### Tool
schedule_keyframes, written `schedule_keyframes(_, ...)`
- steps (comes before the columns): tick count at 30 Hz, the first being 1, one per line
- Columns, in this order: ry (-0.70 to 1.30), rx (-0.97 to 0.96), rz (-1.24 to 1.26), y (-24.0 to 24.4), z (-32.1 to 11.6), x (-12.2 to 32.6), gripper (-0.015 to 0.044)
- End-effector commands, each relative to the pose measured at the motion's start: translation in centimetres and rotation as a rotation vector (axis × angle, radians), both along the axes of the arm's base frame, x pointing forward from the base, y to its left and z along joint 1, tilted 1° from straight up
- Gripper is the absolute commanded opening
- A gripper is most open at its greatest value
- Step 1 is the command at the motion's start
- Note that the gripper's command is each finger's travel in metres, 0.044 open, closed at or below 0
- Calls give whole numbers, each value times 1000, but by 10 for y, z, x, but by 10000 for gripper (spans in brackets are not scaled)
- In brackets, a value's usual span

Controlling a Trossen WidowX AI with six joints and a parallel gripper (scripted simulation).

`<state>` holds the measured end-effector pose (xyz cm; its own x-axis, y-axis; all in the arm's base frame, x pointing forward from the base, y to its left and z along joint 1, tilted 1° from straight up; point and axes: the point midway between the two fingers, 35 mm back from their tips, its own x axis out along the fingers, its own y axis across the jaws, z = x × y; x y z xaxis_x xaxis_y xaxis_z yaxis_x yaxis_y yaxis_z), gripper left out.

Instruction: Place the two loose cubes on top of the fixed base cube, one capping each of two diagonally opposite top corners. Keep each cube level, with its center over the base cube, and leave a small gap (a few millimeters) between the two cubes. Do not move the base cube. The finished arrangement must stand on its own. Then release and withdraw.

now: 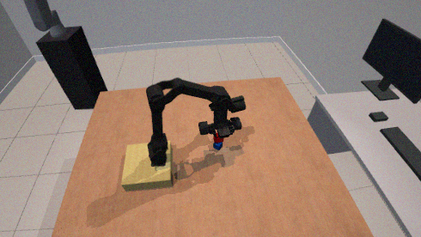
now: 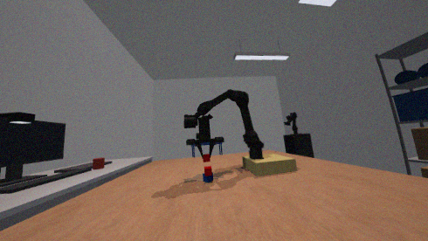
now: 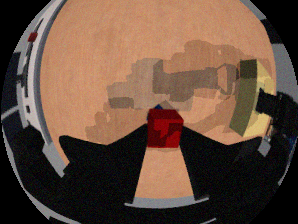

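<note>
The blue base cube (image 1: 217,146) (image 2: 208,178) (image 3: 158,107) stands on the wooden table; in the wrist view only a corner shows. One loose red cube (image 2: 208,171) sits on top of it; its exact offset is too small to tell. My gripper (image 2: 206,157) (image 3: 162,127) points down and is shut on the other red cube (image 2: 206,157) (image 3: 165,129). It holds this cube above the stack, with a visible gap below it in the exterior view. In the top view the red above the base is partly hidden by the gripper, and the two red cubes cannot be told apart.
The arm's yellow mounting block (image 1: 137,167) (image 2: 275,166) (image 3: 243,102) stands on the wooden table (image 1: 258,193) (image 2: 262,201). A side desk (image 1: 344,112) holds a monitor (image 1: 397,60) and keyboard. A separate red block (image 2: 99,163) (image 3: 33,37) lies on that desk.
</note>
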<state>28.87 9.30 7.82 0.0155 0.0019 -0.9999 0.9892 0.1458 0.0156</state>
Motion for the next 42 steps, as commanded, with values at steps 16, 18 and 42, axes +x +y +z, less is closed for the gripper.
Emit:
schedule_keyframes(16, 3, 2, -11, 1, -21, -1, 105)
schedule_keyframes(18, 3, 2, -11, 1, -24, -1, 105)
schedule_keyframes(42, 3, 2, -2, 1, -51, 1, 105)
